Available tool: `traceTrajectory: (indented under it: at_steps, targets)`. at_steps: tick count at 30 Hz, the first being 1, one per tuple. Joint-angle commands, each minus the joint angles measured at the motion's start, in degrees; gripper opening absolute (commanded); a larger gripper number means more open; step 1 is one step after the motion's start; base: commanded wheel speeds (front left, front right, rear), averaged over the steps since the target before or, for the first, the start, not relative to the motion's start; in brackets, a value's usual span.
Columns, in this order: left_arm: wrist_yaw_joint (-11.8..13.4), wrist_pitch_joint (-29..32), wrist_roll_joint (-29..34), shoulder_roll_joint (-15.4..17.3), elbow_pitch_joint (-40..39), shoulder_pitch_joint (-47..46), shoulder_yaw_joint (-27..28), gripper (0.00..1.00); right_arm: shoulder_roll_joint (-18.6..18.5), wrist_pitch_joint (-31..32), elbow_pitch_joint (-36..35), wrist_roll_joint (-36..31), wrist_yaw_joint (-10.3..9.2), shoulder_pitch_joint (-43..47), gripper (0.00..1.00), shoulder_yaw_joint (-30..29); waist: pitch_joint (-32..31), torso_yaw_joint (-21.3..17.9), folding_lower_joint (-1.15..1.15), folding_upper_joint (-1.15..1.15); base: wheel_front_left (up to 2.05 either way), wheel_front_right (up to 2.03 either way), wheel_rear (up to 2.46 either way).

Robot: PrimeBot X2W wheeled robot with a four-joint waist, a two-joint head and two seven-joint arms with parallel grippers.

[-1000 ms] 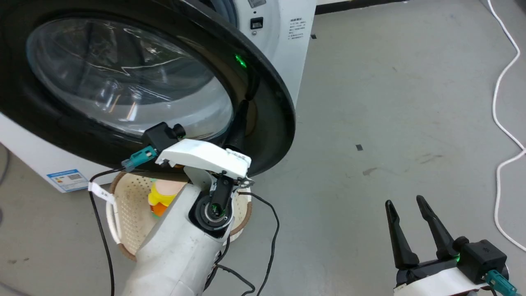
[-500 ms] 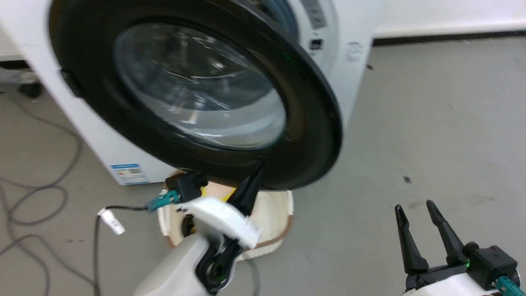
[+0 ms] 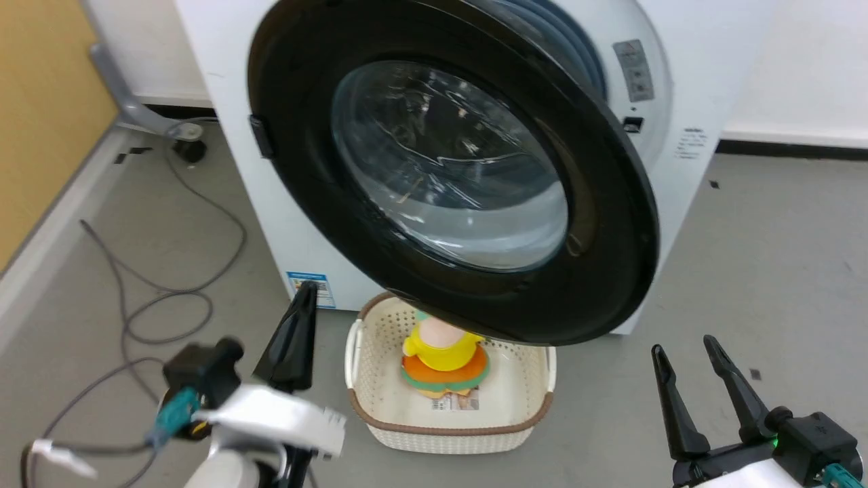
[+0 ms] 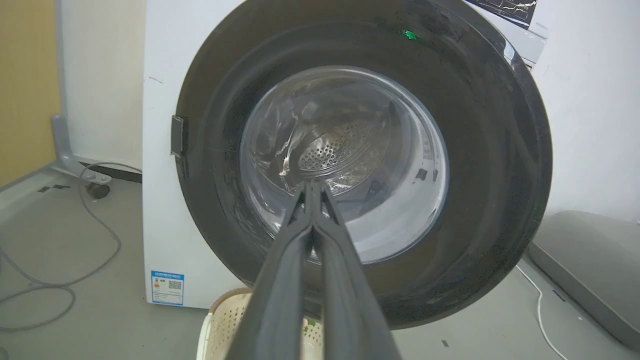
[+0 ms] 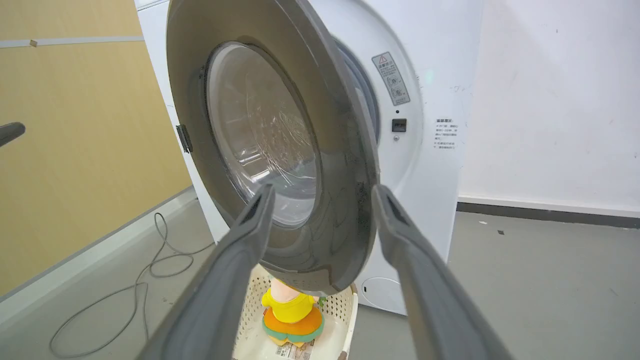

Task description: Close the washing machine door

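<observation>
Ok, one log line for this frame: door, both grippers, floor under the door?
washing machine door: ajar, unlatched | left gripper: shut, off door | right gripper: open, empty | basket with toy beneath door

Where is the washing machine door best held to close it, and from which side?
Probably hold the washing machine door at its free black rim on the robot's right, opposite the hinge, coming from the outer front. The door stands ajar there, and the open right gripper is nearest.

Looks like lab or test room: bare grey floor (image 3: 746,271), loose cables (image 3: 169,293) at 8 o'clock, washer (image 3: 217,81) freestanding at 12, plain white wall (image 3: 800,61) at 2, wood panel (image 3: 41,102) at 10.
</observation>
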Motion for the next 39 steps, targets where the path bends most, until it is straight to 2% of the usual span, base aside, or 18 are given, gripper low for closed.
traceTrajectory:
  at_steps: [1, 5, 6, 7, 14, 15, 16, 24, 27, 31, 39]
  targets:
    - [0.89, -0.24, 2.67, 0.13, -1.78, 2.42, 1.17, 0.0, -0.22, -0.26, -0.28, 0.44, 0.05, 0.8, 1.0, 0.11, -0.67, 1.17, 0.0, 0.0, 0.0, 0.0, 0.0]
    - [2.84, -0.24, 9.23, -0.01, -5.58, 7.36, 3.64, 0.0, -0.12, -0.26, -0.3, 0.49, 0.05, 0.99, 1.0, 0.47, -0.89, 2.11, 0.0, 0.0, 0.0, 0.0, 0.0]
    - [3.16, -0.24, 10.22, -0.33, -6.12, 8.52, 4.16, 0.35, -0.11, -0.26, -0.3, 0.52, 0.05, 1.03, 1.0, 0.51, -0.94, 2.28, 0.0, 0.0, 0.0, 0.0, 0.0]
    - [3.34, -0.24, 10.59, -0.96, -6.59, 9.66, 4.82, 1.0, -0.11, -0.26, -0.3, 0.56, 0.05, 1.06, 1.0, 0.56, -0.97, 2.43, 0.0, 0.0, 0.0, 0.0, 0.0]
    - [3.39, -0.24, 17.1, -1.33, -7.33, 14.24, 5.05, 1.0, -0.75, 0.01, -0.2, 0.99, 0.05, 1.29, 1.0, 1.53, -0.94, 3.78, 0.0, 0.0, 0.0, 0.0, 0.0]
    - [3.41, -0.24, 17.88, -1.43, -7.27, 14.49, 4.87, 1.0, -0.88, 0.11, -0.19, 1.35, 0.05, 1.32, 0.69, 1.85, -0.9, 4.07, 0.0, 0.0, 0.0, 0.0, 0.0]
    - [3.42, -0.24, 18.53, -1.61, -7.28, 14.7, 4.66, 1.0, -1.06, 0.15, -0.27, 1.61, 0.05, 1.26, 0.0, 2.16, -0.74, 4.36, 0.0, 0.0, 0.0, 0.0, 0.0]
    - [2.95, -0.25, 20.45, -3.55, -7.98, 14.01, 4.83, 1.0, -3.88, 2.06, -1.56, 4.87, 0.05, -3.4, 0.0, 5.49, 3.24, 6.85, 0.0, 0.0, 0.0, 0.0, 0.0]
    - [2.4, -0.25, 21.13, -4.12, -8.1, 12.75, 4.81, 1.0, -6.25, 3.56, -1.45, 5.97, 0.05, -7.32, 0.0, 6.43, 5.47, 7.85, 0.0, 0.0, 0.0, 0.0, 0.0]
    - [1.97, -0.25, 21.85, -5.19, -8.49, 11.09, 5.07, 1.0, -9.51, 6.11, 0.74, 8.01, 0.05, -13.16, 0.0, 7.3, 8.58, 8.91, 0.0, 0.0, 0.0, 0.0, 0.0]
    - [0.51, -0.25, 22.96, -7.73, -8.62, 7.94, 5.73, 1.0, -14.37, 10.42, 7.49, 13.36, 0.05, -24.21, 0.0, 4.68, 13.72, 10.99, 0.0, 0.0, 0.0, 0.0, 0.0]
